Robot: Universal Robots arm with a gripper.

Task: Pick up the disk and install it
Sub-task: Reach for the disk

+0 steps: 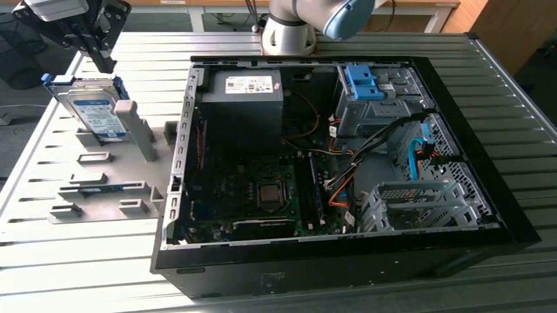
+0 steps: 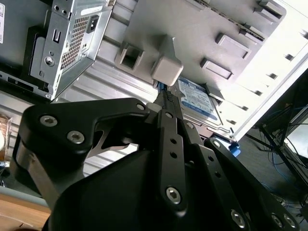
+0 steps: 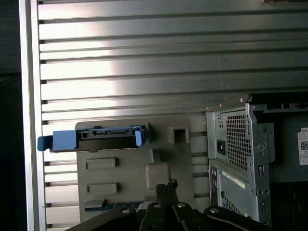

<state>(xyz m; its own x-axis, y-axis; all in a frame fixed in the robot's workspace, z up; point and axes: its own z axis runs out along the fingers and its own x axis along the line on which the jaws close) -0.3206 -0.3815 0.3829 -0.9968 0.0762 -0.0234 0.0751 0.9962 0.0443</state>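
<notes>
The disk (image 1: 91,107) is a silver drive with a white-and-blue label in a blue frame. It stands on edge at the back of a grey holder (image 1: 104,195) at the exterior view's left. My gripper (image 1: 104,64) hangs just above and behind the disk, shut, holding nothing and apart from the disk. In the second wrist view the fingertips (image 2: 167,98) point at the disk's label (image 2: 197,98), beside a grey post (image 2: 167,67). In the first wrist view the disk (image 3: 106,139) shows edge-on beyond the gripper (image 3: 166,185).
An open computer case (image 1: 487,215) lies on the slatted metal table (image 1: 522,98). Inside are a power supply (image 1: 244,98), a blue clip at a drive bay (image 1: 361,81) and a grey drive cage (image 1: 418,202). A blue piece (image 1: 91,189) sits low in the holder.
</notes>
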